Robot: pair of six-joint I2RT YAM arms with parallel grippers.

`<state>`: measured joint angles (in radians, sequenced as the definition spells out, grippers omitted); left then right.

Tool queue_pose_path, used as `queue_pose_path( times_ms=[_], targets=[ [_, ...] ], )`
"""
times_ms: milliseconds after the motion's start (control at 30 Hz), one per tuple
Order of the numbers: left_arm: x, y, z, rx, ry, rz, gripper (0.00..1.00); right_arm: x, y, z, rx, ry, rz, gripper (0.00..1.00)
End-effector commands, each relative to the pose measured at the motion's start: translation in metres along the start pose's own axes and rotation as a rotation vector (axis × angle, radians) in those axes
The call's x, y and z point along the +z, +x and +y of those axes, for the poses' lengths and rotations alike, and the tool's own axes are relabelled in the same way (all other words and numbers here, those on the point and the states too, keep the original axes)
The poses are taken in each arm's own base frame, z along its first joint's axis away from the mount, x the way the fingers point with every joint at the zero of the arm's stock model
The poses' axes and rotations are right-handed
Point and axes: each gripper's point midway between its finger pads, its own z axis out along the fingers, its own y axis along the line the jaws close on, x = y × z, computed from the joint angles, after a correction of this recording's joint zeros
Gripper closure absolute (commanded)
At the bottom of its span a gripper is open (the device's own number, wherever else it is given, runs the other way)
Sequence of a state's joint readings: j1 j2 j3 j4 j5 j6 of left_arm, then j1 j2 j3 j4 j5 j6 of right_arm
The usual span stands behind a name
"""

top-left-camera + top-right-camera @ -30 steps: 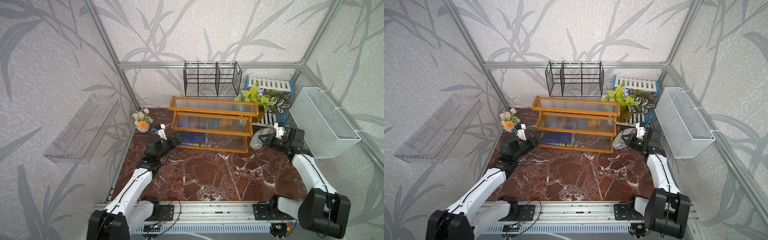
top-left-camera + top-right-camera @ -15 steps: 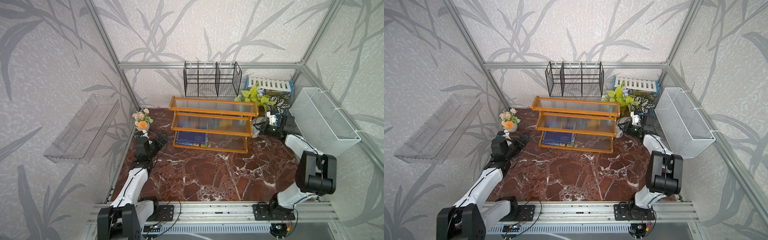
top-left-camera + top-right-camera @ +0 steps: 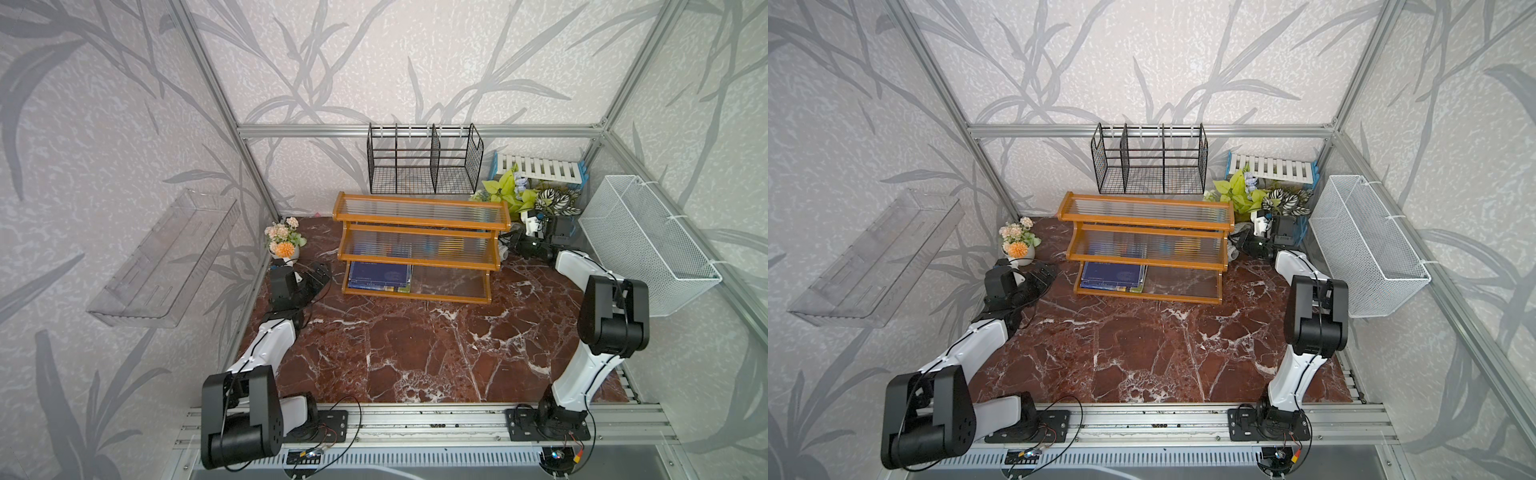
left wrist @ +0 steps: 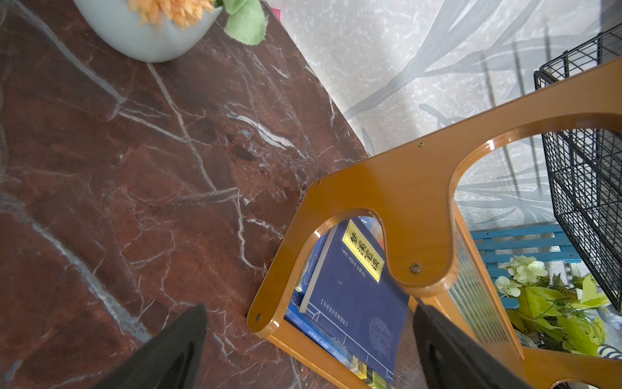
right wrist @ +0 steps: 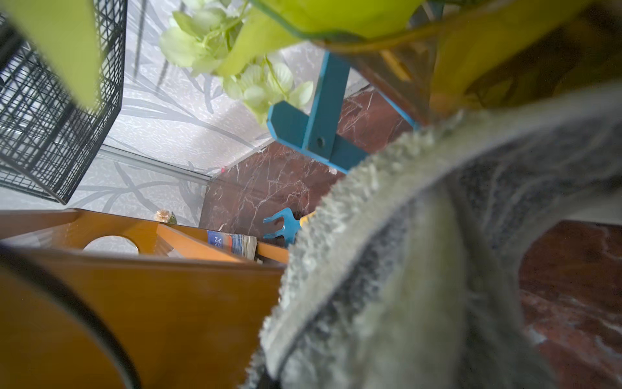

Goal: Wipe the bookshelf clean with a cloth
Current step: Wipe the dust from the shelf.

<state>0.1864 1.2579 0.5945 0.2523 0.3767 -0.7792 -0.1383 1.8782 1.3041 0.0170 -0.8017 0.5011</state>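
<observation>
Right gripper [image 3: 512,244] clenched on cloth [image 5: 404,269], bookshelf [image 3: 422,210] end panel just beside jaws; left gripper [image 4: 308,308] gaped empty. Wiping looked barely started, boards left imo.

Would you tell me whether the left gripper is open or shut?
Open: in the left wrist view the left gripper's fingers stand wide apart, gripping nothing.

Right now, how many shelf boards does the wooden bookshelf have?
3 on the bookshelf: the top board at the back, the middle board a step lower and forward, the bottom board nearest the front, with blue books on its left part.
</observation>
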Motion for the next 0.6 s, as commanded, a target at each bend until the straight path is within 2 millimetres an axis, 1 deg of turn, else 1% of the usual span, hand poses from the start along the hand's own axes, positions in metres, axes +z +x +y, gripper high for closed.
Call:
queue_pose_path(
  times_ms=[0, 67, 200, 367, 567],
  targets=[
    [0.005, -0.016, -0.016, 0.049, 0.051, -0.015, 0.00, 0.005, -0.015, 0.021, -0.039, -0.061, -0.018, 1.00],
    [0.009, -0.015, -0.016, 0.043, 0.058, -0.009, 0.00, 0.004, -0.011, 0.026, -0.044, -0.068, -0.011, 1.00],
    [0.014, -0.014, -0.020, 0.041, 0.088, 0.007, 0.00, -0.003, 0.007, 0.036, -0.048, -0.072, 0.013, 1.00],
    [0.013, -0.011, -0.023, 0.048, 0.101, 0.025, 0.00, -0.024, 0.031, 0.043, -0.039, -0.050, 0.023, 1.00],
    [0.010, -0.006, -0.024, 0.048, 0.118, 0.041, 0.00, -0.053, 0.053, 0.061, -0.055, -0.055, 0.006, 1.00]
  ],
)
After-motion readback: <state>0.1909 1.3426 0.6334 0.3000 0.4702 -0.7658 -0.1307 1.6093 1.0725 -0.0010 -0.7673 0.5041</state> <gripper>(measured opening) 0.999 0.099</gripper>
